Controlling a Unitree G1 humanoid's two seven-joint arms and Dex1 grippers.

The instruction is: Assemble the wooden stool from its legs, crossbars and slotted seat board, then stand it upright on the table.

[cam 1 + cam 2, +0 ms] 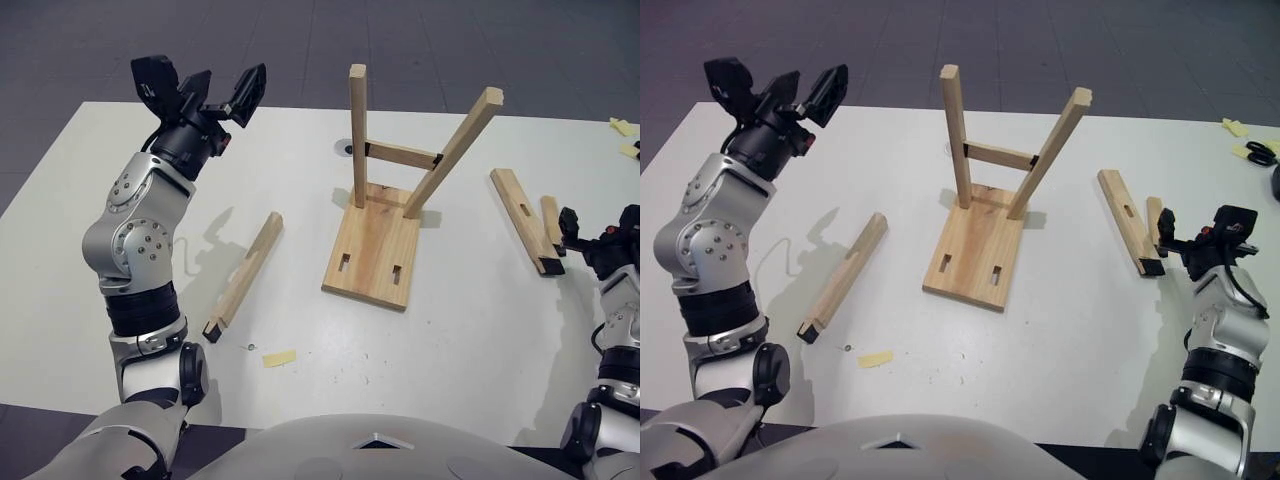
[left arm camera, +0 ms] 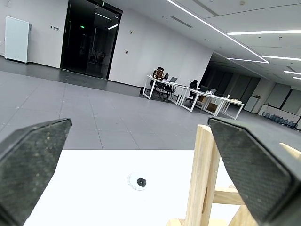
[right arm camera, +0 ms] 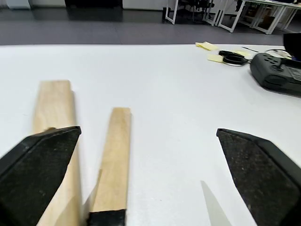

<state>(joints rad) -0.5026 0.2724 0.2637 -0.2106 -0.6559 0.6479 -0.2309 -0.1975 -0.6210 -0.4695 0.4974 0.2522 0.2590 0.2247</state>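
Observation:
The slotted seat board point(image 1: 368, 250) lies flat mid-table. Two legs stand in its far end: one upright point(image 1: 357, 130), one leaning right point(image 1: 455, 150), joined by a short crossbar point(image 1: 402, 155). A loose leg point(image 1: 245, 272) lies to the left of the board. Another leg point(image 1: 518, 205) and a thinner crossbar point(image 1: 550, 222) lie at the right. My left gripper point(image 1: 205, 85) is raised over the table's far left, open and empty; its wrist view looks past the fingers at the upright leg point(image 2: 202, 174). My right gripper point(image 1: 1188, 235) is open just short of the right-hand leg point(image 3: 54, 108) and crossbar point(image 3: 115, 150).
A scrap of yellow tape point(image 1: 278, 357) and a tiny ring point(image 1: 250, 347) lie near the front. Yellow notes point(image 3: 207, 46), scissors point(image 3: 233, 56) and a black controller point(image 3: 277, 70) sit at the far right edge. A cable hole point(image 1: 348, 150) is behind the stool.

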